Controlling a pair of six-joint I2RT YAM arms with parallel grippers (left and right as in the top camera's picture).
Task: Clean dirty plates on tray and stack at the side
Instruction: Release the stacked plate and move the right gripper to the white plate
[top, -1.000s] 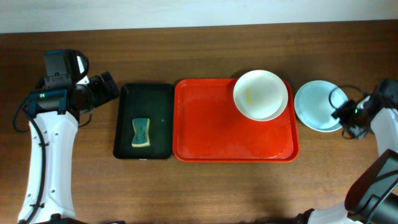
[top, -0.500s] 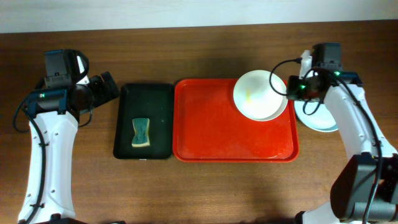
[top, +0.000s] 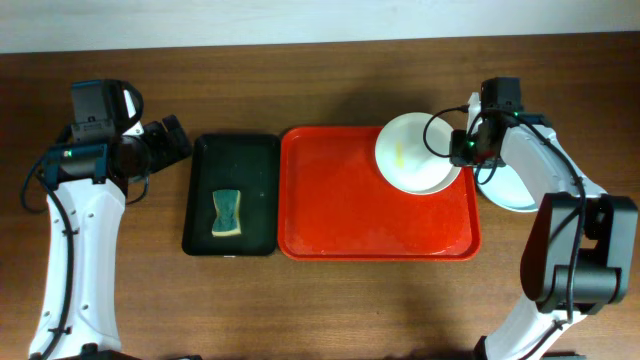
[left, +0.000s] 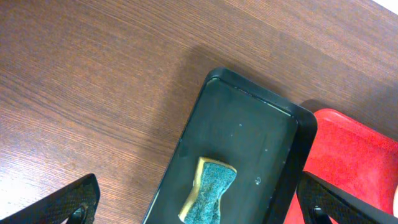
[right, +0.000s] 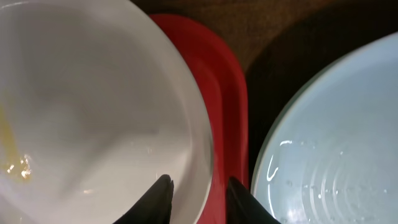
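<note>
1. While the brown wooden desk carries everything, the largest thing on it is the red tray, lying at the middle with its long side running left to right.
2. Just left of it, almost touching, lies the narrower black tray.
3. At the red tray's far right corner sits the white bowl, its edge overlapping the raised rim. A small yellowish smear shows left of its centre.
4. On the bare desk just right of the red tray rests a pale blue-green plate, partly covered by the right arm. Its surface looks wet and shiny in the right wrist view.
5. Toward the near half of the black tray lies a sponge, teal on top with a yellow side.
6. Held above the desk left of the black tray, the left fingers stand wide apart and hold nothing.
7. At a narrow gap, the right fingers straddle the white bowl's right rim, one over the bowl's inside and one over the tray's rim. Whether they pinch it, I cannot tell.
</note>
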